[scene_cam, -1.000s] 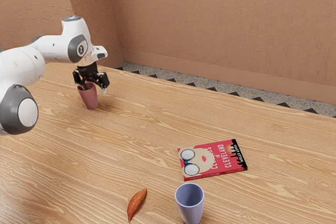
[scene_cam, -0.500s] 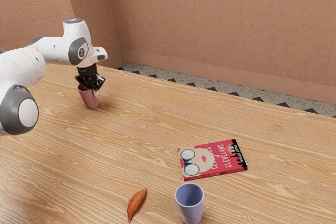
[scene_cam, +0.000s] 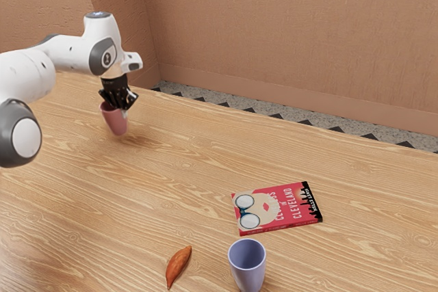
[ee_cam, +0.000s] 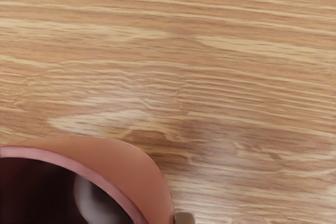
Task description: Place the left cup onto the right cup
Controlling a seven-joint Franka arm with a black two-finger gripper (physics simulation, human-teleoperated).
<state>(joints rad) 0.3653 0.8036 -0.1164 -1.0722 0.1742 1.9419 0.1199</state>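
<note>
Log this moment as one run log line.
phase: lift | end effector: shut on pink cup | pink cup: just above table | target: purple cup, upright

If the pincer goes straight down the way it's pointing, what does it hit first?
The pincer holds the pink cup, so the cup's base would likely meet the wooden table first; nothing else seems to lie below.

My gripper (scene_cam: 116,105) held the first cup (scene_cam: 114,121) by its rim, just above the table (scene_cam: 205,158). Well apart, at four o'clock in the exterior view, lay the book (scene_cam: 276,208). The second cup (scene_cam: 246,263) stood near the book at its seven o'clock, with the sweet potato (scene_cam: 178,266) at that cup's nine o'clock.
</note>
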